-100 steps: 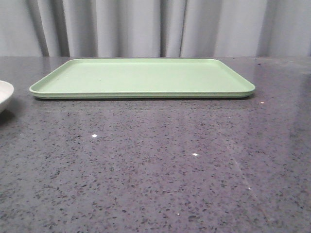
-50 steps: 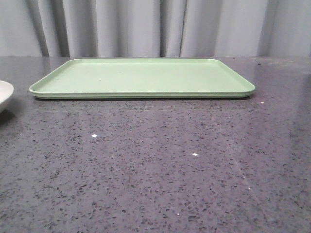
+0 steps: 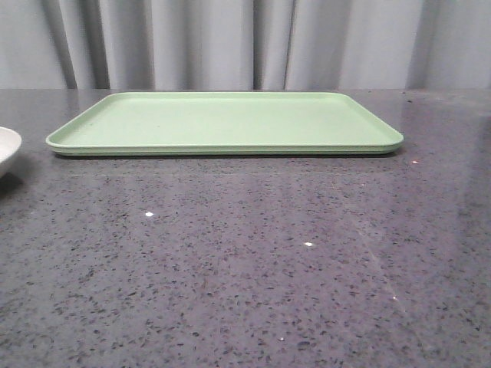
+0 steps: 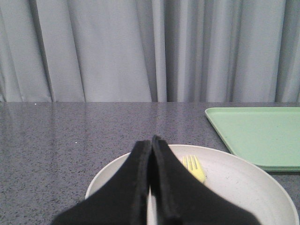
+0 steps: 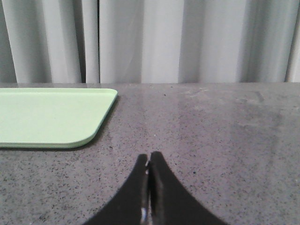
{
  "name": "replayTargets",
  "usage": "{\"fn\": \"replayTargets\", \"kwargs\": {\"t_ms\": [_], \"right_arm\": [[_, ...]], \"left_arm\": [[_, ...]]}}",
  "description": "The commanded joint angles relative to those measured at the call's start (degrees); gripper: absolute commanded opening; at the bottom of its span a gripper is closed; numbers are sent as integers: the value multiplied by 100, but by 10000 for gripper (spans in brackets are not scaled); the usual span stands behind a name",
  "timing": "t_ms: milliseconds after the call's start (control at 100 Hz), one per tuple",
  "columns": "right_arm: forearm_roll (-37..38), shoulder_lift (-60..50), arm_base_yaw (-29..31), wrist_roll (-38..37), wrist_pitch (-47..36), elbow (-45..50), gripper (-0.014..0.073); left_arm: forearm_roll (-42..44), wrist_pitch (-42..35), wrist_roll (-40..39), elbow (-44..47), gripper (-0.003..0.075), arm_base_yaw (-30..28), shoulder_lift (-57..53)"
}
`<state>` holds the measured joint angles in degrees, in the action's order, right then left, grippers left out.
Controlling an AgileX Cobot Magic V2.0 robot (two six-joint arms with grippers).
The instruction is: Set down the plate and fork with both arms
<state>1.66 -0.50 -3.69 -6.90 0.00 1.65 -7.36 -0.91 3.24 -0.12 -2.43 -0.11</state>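
Left wrist view gives you the plate point(image 4: 243, 183) on the dark speckled table point(image 4: 70, 136), with the fork point(image 4: 194, 168) lying inside it, tines pointing toward the curtain point(image 4: 93, 47); only the tines and neck of the fork show, since the rest is hidden behind the left gripper point(image 4: 151, 140). That gripper sits over the plate's near side with its two black fingers pressed together, nothing between them. You can see the tray point(image 4: 258, 136) just beside the plate, on the side toward the table's middle, apart from the rim by a narrow strip of table. In the front view you get only a sliver of the plate point(image 3: 8, 149) at the far left edge, resting on the table point(image 3: 245, 261), and the tray point(image 3: 222, 123) lying flat in the middle toward the back, with nothing on it. Neither arm appears in that view. In the right wrist view the right gripper point(image 5: 149, 157) is over bare table point(image 5: 211, 126), its fingers also closed against each other and holding nothing, with a corner of the tray point(image 5: 51, 117) near it and the curtain point(image 5: 164, 42) behind.
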Motion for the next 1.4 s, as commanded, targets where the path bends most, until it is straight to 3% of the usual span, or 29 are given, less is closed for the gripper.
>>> {"fn": "replayTargets", "kwargs": {"t_ms": [0,330,790,1010,1110,1300,1390], "right_arm": [[31,-148,36,5,-631,-71,-67],[32,382,36,5,694,-1241,-67],[32,2600,36,5,1920,-3428,-66],[32,3337,36,5,2331,-3932,-43],[11,3476,36,5,2405,-4000,48],[4,3505,36,5,2458,-4000,307],[4,3505,36,5,2539,-4000,410]], "left_arm": [[-161,-502,-54,-148,-21,-13,-183],[-161,680,-54,-1395,-21,-13,420],[-161,2242,-54,-3600,-20,-5,2851],[-161,2394,-54,-4102,-13,-5,3609],[-161,2381,-54,-4156,63,-5,3748],[-34,2381,-54,-4156,358,-5,3790],[-10,2369,-54,-4156,441,-5,3790]]}}
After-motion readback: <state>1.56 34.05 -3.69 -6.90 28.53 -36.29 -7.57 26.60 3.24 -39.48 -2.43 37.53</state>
